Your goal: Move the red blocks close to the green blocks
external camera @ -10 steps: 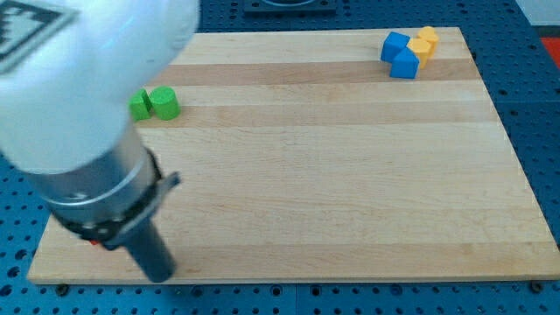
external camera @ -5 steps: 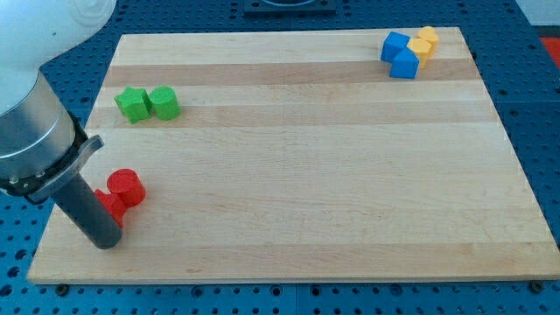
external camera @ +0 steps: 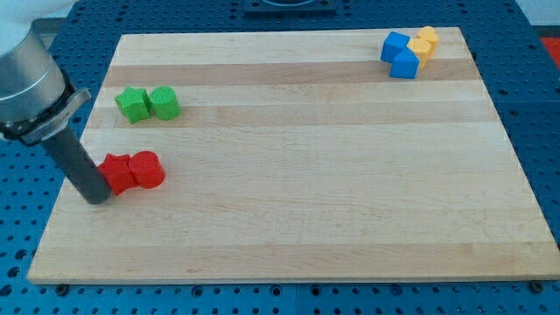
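Observation:
Two red blocks lie side by side at the view's left: a red star block (external camera: 116, 172) and a red cylinder (external camera: 148, 169), touching. My tip (external camera: 96, 198) rests on the board against the left side of the red star block. Above them, near the view's upper left, a green star block (external camera: 132, 104) and a green cylinder (external camera: 164, 102) sit touching each other. The red pair lies a short gap below the green pair.
Two blue blocks (external camera: 400, 54) and two yellow blocks (external camera: 424, 42) are clustered at the view's top right corner of the wooden board (external camera: 306, 175). The arm's body fills the view's upper left, beyond the board's left edge.
The arm moved left and up, uncovering the board. My tip slid upward and pushed the two red blocks up and right, toward the green ones.

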